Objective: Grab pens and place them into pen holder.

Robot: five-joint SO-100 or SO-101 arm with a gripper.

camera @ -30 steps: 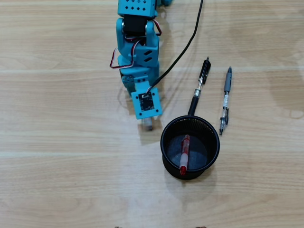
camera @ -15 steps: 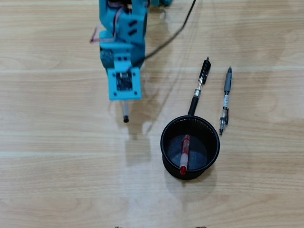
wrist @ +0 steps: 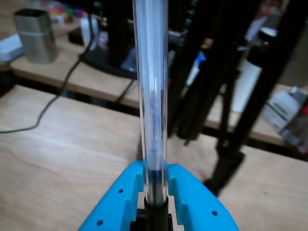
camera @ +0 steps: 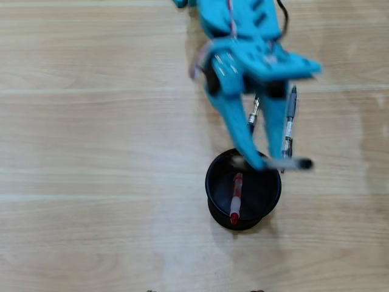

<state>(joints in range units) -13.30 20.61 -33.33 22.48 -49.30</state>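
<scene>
The jaws clamp a clear pen (wrist: 151,96) near its dark end (leaving its length free), held above the holder (camera: 244,190) for dropping in.

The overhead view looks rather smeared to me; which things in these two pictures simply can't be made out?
- Overhead view: the blue plastic gripper is motion-blurred, so the held transparent pen is only a smear.
- Overhead view: the two pens on the wooden table, one at and one at, are partly covered by the arm.
- Wrist view: the clear pen's top is cut off by the upper edge.
- Wrist view: the black round pen holder and its red pen are out of frame.
</scene>
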